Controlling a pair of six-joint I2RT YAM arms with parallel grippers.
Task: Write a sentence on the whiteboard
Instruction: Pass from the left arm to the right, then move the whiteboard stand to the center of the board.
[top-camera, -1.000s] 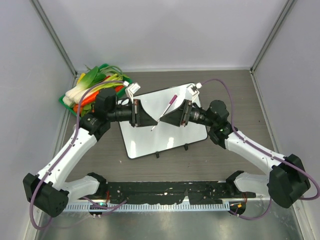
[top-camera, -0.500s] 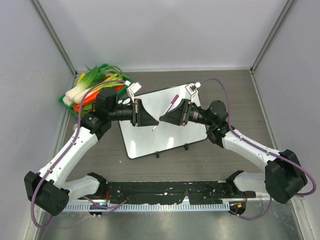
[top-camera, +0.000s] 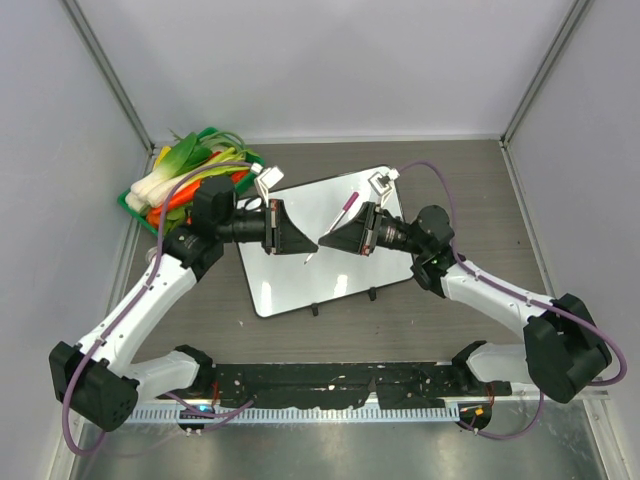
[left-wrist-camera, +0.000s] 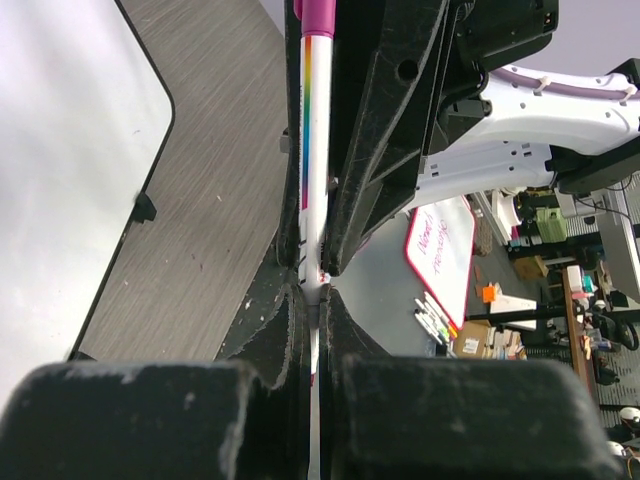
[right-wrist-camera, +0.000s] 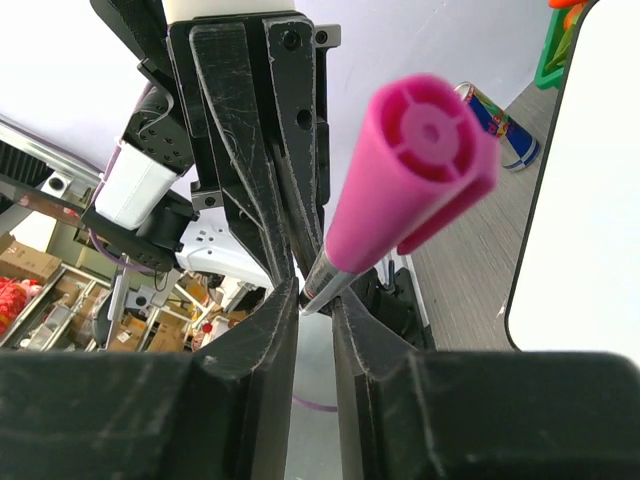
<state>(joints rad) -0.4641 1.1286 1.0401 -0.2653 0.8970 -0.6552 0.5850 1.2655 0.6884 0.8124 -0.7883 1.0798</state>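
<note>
My left hand (left-wrist-camera: 316, 292) was clamped tight on the lower end of the marker (left-wrist-camera: 316, 150), holding it tilted above the whiteboard (top-camera: 300, 285). My right hand (right-wrist-camera: 316, 300) faced it from the other side, its fingers narrow on either side of the barrel well below the pink cap (right-wrist-camera: 420, 190). I couldn't tell whether its pads were actually touching the barrel. The whiteboard lay flat on the tabletop (top-camera: 470, 200) under both hands, and I saw no writing on the parts in view. I judged this to be a handover, with all the writing left to do. Next, the right hand needed a firm hold on the barrel and the left hand needed to let go.
</note>
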